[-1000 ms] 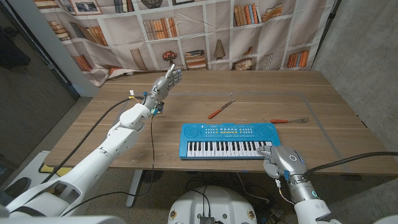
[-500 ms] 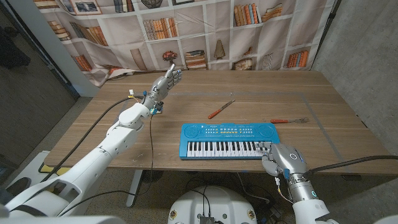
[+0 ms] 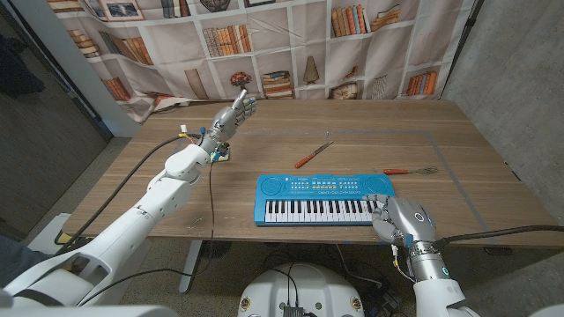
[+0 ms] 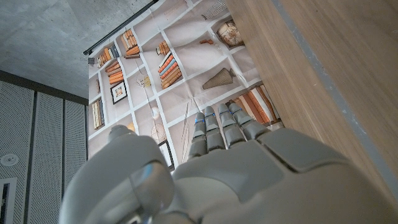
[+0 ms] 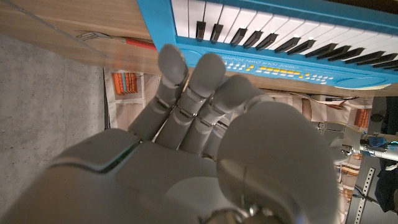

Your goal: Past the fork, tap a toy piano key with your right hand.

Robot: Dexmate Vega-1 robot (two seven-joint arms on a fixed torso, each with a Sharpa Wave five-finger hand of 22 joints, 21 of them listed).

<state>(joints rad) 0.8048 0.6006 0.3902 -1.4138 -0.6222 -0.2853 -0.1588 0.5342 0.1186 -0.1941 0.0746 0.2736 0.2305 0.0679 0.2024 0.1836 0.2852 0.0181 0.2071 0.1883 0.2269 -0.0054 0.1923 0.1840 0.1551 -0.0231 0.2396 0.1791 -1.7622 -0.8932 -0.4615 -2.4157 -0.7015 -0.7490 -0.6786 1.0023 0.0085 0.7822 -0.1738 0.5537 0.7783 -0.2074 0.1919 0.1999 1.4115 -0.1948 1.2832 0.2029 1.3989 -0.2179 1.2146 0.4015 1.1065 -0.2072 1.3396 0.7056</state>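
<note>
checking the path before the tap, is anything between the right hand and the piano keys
Nothing visible is in the way. The right hand is already at the right end of the toy piano, fingers over the white keys. The fork lies farther back on the table, apart from both.

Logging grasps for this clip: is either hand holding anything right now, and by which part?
Nothing is held. The right hand is at the toy piano's right-end keys without gripping; the left hand is raised, fingers extended.
</note>
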